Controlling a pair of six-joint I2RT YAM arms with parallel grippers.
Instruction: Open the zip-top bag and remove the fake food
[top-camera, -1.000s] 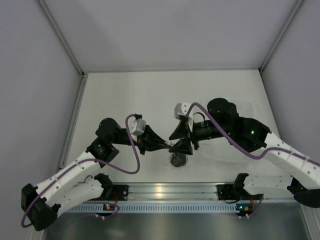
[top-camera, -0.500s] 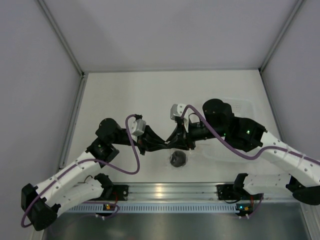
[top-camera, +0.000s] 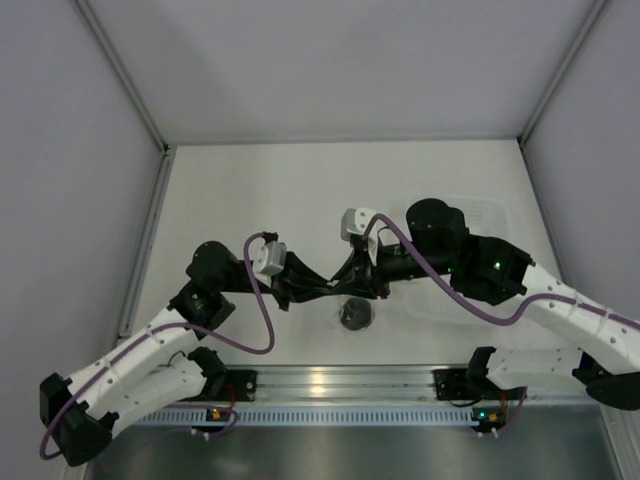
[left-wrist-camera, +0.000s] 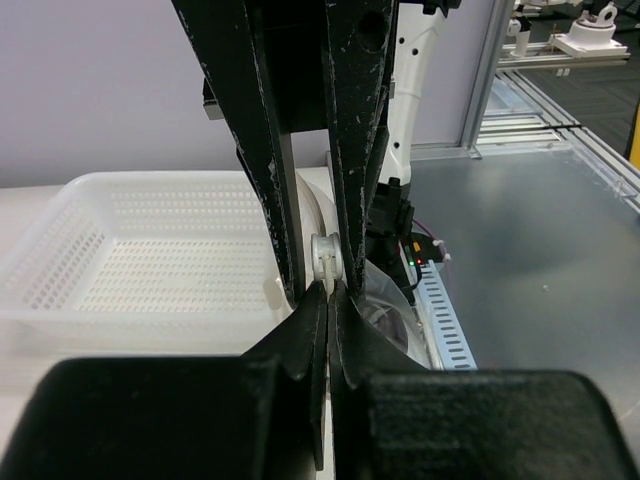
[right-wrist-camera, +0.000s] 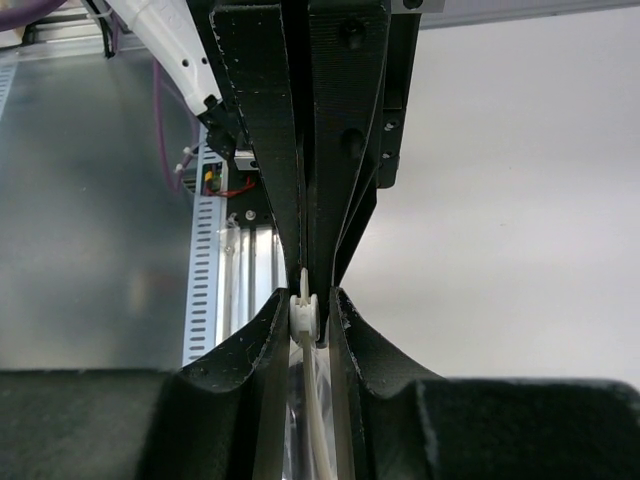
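The left gripper (top-camera: 322, 291) and right gripper (top-camera: 352, 284) meet tip to tip, each pinched nearly closed on the zip-top bag (right-wrist-camera: 307, 420), whose fake food (top-camera: 356, 315) hangs just below them. The film looks thin, light and slippery, so the stiffer zip lips seem the best hold

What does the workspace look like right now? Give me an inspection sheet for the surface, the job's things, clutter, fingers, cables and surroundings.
Surface: white table, with a metal rail along the near edge.
Job's things: zip-top bag held by its top edge between both arms. The fake food is a dark ball just below the meeting fingers, apparently inside the bag.
Clutter: white perforated tub on the right, partly under the right arm.
Grippers: left gripper and right gripper meet tip to tip, fingers shut on the bag's top edge.
Cables: a purple cable loops off each arm, away from the bag.
Surroundings: grey enclosure walls; other robot equipment on a metal frame beyond.
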